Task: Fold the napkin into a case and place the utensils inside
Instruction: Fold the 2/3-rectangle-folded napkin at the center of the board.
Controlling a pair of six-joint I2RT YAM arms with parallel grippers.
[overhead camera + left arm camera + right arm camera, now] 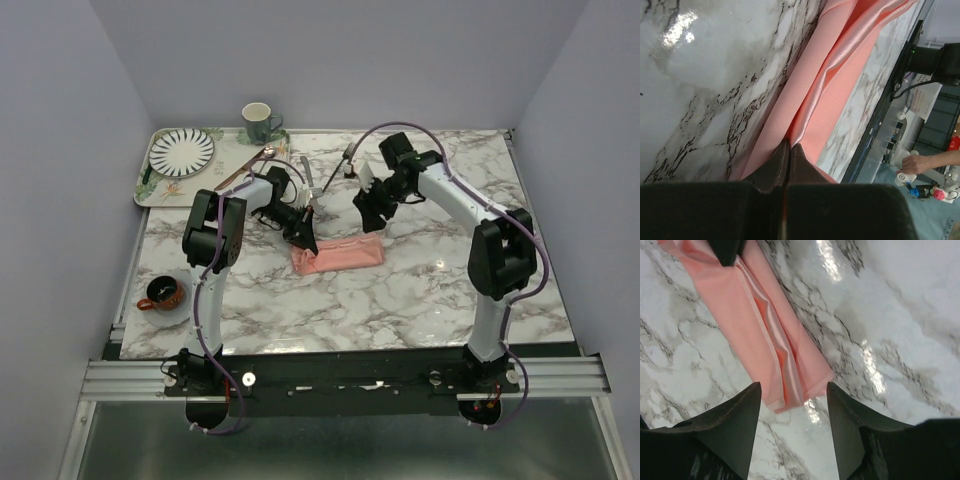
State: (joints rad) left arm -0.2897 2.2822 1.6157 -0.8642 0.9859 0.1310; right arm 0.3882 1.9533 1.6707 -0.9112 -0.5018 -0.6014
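Observation:
The salmon-pink napkin (340, 255) lies mid-table, folded into a narrow case-like strip. My left gripper (305, 240) is at its left end, jaws shut, with a raised fold of the cloth (840, 90) pinched between the tips (789, 144). My right gripper (372, 215) hovers open over the strip's right end (740, 310), jaws (794, 385) wide apart with nothing between them. Two slim utensils (308, 182) lie on the marble behind the napkin, between the arms. They are too small to tell apart.
At the back left a floral tray (150, 195) carries a striped plate (182, 150), a spoon (268, 153) and a brown-handled utensil (235, 175). A mug (258, 122) stands on its back right corner. A small brown cup (160, 292) sits near the left front edge.

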